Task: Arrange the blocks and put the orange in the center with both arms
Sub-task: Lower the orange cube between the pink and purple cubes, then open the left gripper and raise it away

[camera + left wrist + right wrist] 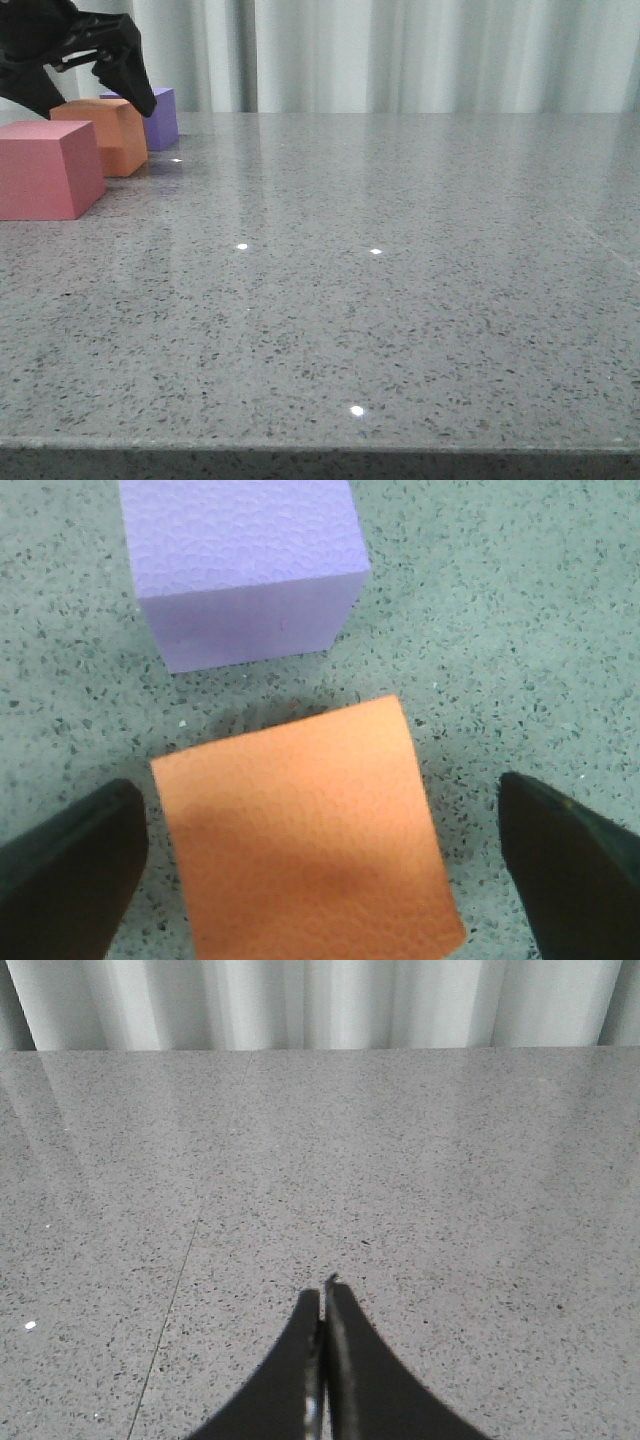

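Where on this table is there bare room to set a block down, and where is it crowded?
Bare: the whole table from the red cube rightward to the far edge, including ahead of the shut right pincer. Crowded: the far left corner, where red, orange cube and purple cube line up under the open left pincer.

The nearest cube (42,168) is pinkish red, the middle cube (108,135) orange, the far cube (160,117) pale purple. The table (380,300) is grey, speckled dark. Black grippers (95,75); the curtain (400,55) seems whitish, vertically pleated.
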Tool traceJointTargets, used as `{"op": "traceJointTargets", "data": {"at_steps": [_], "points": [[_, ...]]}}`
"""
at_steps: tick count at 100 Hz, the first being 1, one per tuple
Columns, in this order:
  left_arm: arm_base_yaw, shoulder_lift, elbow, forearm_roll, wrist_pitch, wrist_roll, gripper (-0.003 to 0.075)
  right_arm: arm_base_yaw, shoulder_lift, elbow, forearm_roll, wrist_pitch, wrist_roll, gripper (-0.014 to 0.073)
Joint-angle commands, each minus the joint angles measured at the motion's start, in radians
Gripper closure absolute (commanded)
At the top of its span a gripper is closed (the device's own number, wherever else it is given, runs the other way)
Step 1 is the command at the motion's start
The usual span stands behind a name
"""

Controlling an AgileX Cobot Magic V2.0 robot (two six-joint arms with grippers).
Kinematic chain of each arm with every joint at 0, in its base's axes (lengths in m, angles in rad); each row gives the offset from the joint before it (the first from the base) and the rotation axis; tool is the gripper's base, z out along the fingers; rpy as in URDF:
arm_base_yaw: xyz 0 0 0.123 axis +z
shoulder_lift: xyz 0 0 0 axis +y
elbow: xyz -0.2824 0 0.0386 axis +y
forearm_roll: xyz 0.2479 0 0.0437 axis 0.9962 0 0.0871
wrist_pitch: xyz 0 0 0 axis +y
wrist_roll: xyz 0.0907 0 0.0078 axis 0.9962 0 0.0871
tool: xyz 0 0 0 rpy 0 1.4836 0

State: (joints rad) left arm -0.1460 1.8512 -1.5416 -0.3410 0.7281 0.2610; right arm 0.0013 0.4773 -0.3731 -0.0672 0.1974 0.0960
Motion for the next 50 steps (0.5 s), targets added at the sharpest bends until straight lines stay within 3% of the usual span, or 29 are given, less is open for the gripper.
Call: {"op": "traceJointTargets", "data": {"at_steps": [1,28,50], "points": [[0.003,-0.085,-0.029,-0.028,-0.036,0.000,0.0048,-0.007,0.000,-0.028,-0.003,-0.084,-0.006,0.0663],[0.003,-0.242,-0.021,-0.024,-0.045,0.000,0.0048,-0.007,0.000,-0.028,-0.003,-0.084,-0.006,0.0663],[0.003,-0.449,0.153,-0.024,-0.203,0.000,0.0048,-0.007,0.000,-0.028,-0.003,-0.084,-0.006,0.0663]]}}
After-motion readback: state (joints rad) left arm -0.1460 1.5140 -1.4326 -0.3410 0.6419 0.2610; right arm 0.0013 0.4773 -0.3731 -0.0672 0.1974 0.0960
